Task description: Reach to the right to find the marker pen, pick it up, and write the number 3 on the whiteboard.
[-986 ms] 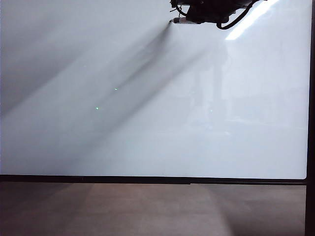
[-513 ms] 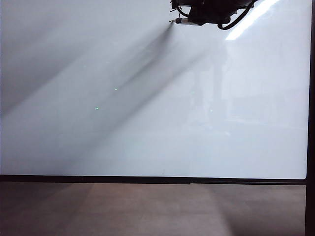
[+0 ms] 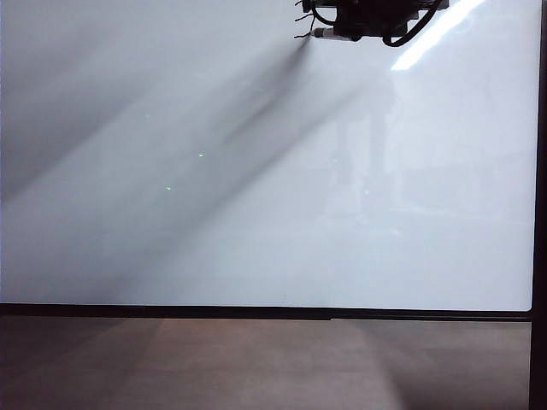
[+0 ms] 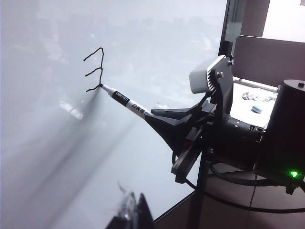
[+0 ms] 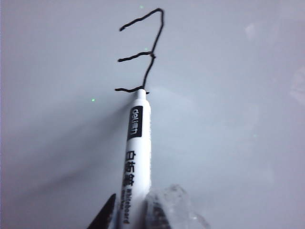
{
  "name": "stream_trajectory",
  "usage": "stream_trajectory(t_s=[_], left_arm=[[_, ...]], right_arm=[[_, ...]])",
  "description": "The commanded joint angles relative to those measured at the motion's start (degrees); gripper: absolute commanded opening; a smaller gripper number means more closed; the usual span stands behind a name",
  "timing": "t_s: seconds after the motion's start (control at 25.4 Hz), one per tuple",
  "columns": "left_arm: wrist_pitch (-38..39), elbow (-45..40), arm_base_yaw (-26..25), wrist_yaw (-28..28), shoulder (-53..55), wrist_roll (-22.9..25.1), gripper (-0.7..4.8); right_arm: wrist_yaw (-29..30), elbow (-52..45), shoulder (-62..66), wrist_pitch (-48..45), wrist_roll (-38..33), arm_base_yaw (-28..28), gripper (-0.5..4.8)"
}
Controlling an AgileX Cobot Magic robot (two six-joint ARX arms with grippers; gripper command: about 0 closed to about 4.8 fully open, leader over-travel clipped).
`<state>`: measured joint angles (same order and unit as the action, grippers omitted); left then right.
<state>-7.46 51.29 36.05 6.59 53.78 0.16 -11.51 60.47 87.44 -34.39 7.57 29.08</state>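
My right gripper [image 4: 164, 119] is clamped on the marker pen [image 5: 135, 152], fingers [image 5: 167, 210] pinching the rear of the barrel, and the pen runs straight out ahead of them. Its long axis follows the line of my reach, tip leading, and that tip sits right at the lowest stroke of the number 3 [image 5: 142, 52], which shows as a thin, shaky black figure of three short bars joined by one wobbling line. Seen from the left wrist, the barrel slants up and away from my black jaws to the whiteboard [image 4: 143, 43], the tip meeting the end of the bottom bar (touching the surface, as far as I can judge from here).

In the exterior view my right arm pokes in at the board's top edge, right of centre, the pale pen [image 3: 323, 33] lying almost level and pointing left; the ink there is only a tiny dark scribble.

My left gripper [image 4: 133, 214] hangs back from the board, just a dark finger and a clear one showing at the picture's edge, with a narrow gap between them and nothing held.

The whiteboard's black frame [image 3: 273, 313] runs along the bottom, with brown floor [image 3: 256, 367] below it.
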Motion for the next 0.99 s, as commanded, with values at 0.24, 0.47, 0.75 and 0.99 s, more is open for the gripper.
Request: stream_trajectory(t_s=[0.24, 0.47, 0.75, 0.99], left_arm=[[-0.3, 0.2, -0.1, 0.1, -0.2, -0.2, -0.06], [-0.4, 0.2, -0.1, 0.1, -0.2, -0.2, -0.06], [-0.6, 0.2, -0.1, 0.1, -0.2, -0.2, -0.06], [-1.5, 0.2, -0.1, 0.0, -0.2, -0.2, -0.06]], right_arm=[[-2.7, 0.4, -0.3, -0.2, -0.1, -0.2, 0.3], [-2.3, 0.4, -1.5, -0.1, -0.4, -0.1, 0.3], [-1.4, 0.4, -4.7, 0.3, -0.5, 0.0, 0.3], [-1.6, 0.4, -9.4, 3.8, -0.5, 0.0, 0.3]])
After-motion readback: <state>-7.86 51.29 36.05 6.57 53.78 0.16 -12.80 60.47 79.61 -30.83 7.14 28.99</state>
